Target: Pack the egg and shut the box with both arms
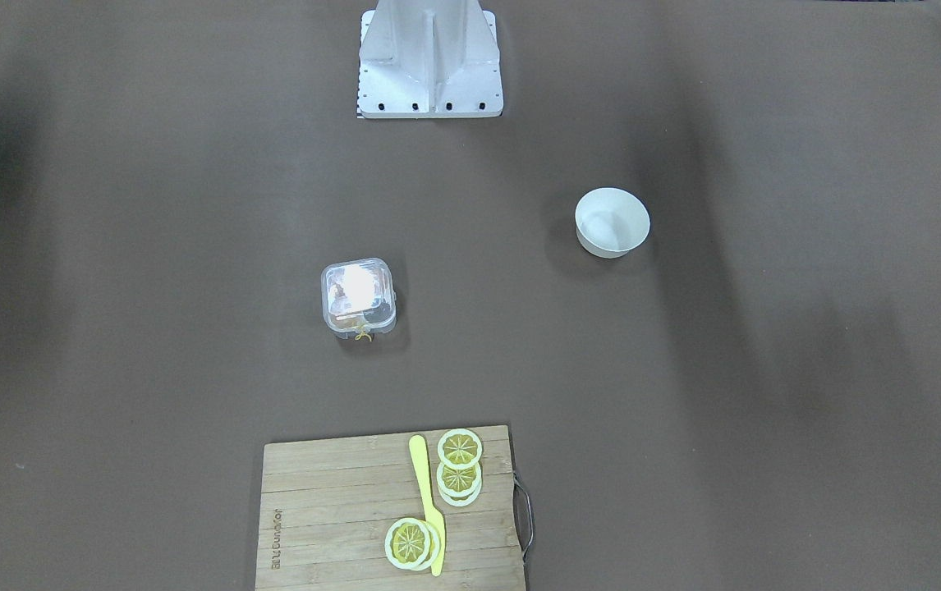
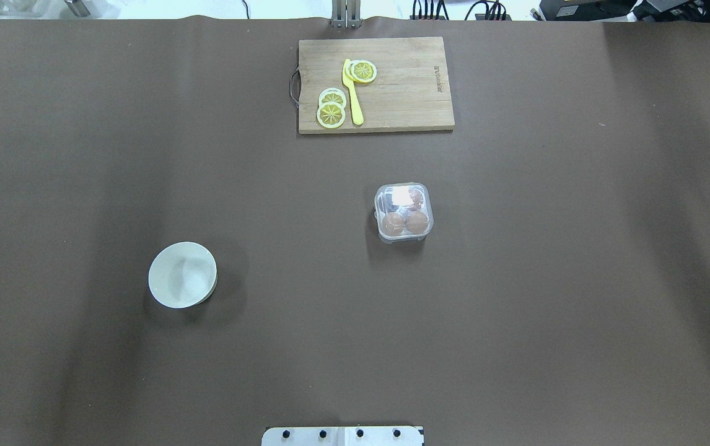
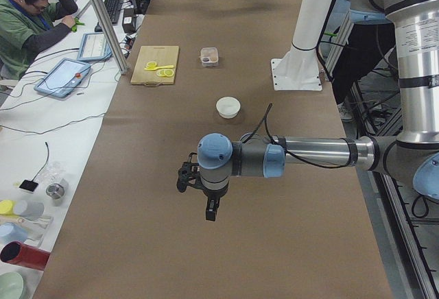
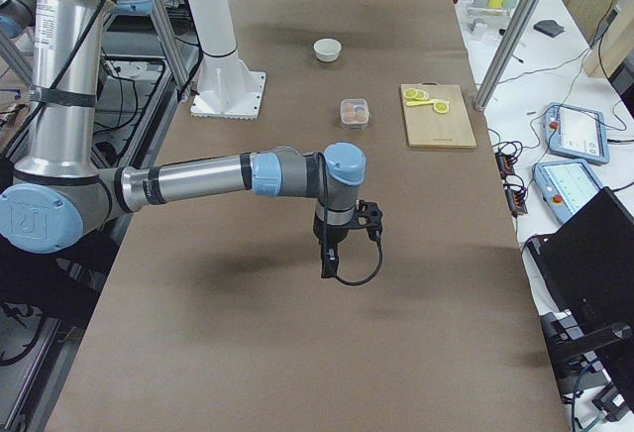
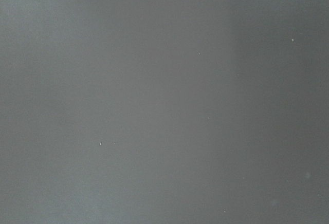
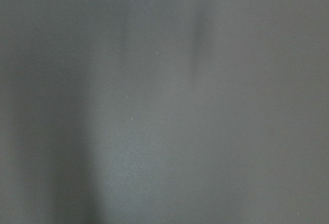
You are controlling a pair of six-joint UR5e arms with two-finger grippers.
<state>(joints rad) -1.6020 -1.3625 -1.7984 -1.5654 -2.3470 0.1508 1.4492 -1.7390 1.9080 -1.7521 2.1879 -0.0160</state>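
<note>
The clear-plastic box (image 2: 404, 212) stands in the middle of the table with its lid down. Light-brown eggs (image 2: 393, 222) show through the lid. The box also shows in the front view (image 1: 359, 297), with its yellow loop on the near edge. My left gripper (image 3: 210, 211) shows only in the exterior left view, held above the table far from the box. My right gripper (image 4: 327, 264) shows only in the exterior right view, also far from the box. I cannot tell whether either one is open or shut. Both wrist views show only bare brown table cover.
A white bowl (image 2: 182, 274) stands on my left side and looks empty. A wooden cutting board (image 2: 376, 85) with lemon slices and a yellow knife (image 2: 352, 93) lies at the far edge. The white base (image 1: 429, 61) stands at the near edge. A person sits beyond the table (image 3: 31, 18).
</note>
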